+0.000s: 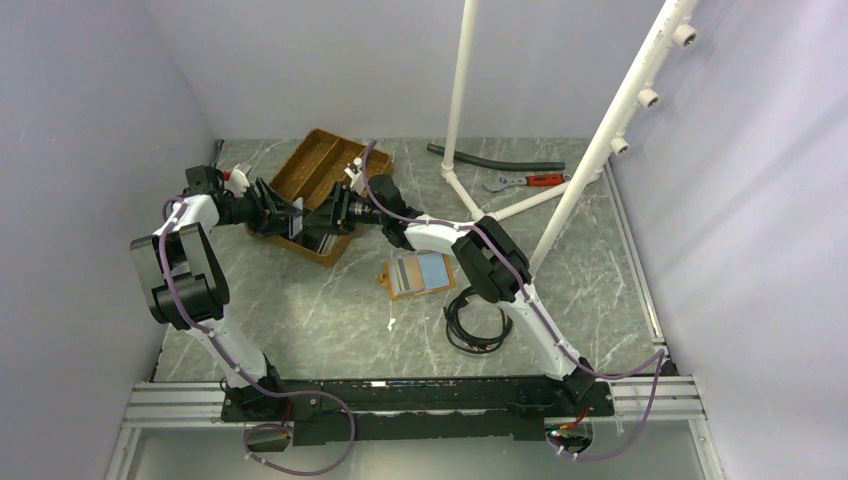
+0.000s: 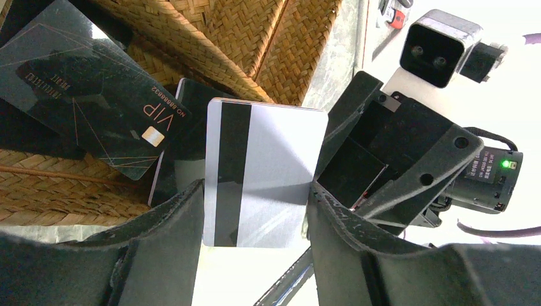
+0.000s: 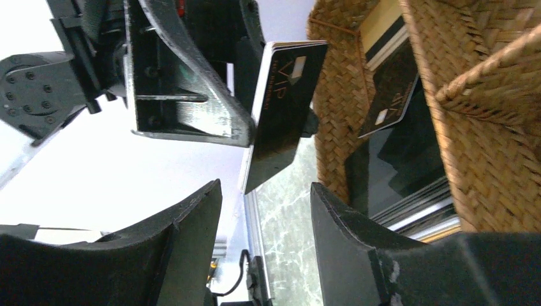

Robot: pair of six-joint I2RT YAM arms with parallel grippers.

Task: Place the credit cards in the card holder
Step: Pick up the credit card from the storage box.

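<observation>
My left gripper (image 2: 255, 190) is shut on a credit card (image 2: 274, 166), whitish with a black stripe, clamped across its side edges and held over the near end of the woven tray (image 1: 325, 168). In the right wrist view the same card (image 3: 281, 108) shows a dark face. My right gripper (image 3: 266, 186) is open and empty, facing the left gripper (image 1: 283, 213) closely, just short of the card. More dark cards (image 2: 96, 95) lie in the tray. The card holder (image 1: 420, 272), orange with pale blue pockets, lies open on the table to the right, apart from both grippers.
A coiled black cable (image 1: 475, 325) lies near the wallet's front right. A white pipe stand (image 1: 470, 100), a black hose (image 1: 495, 158) and a red-handled wrench (image 1: 525, 181) are at the back right. Grey walls close in both sides.
</observation>
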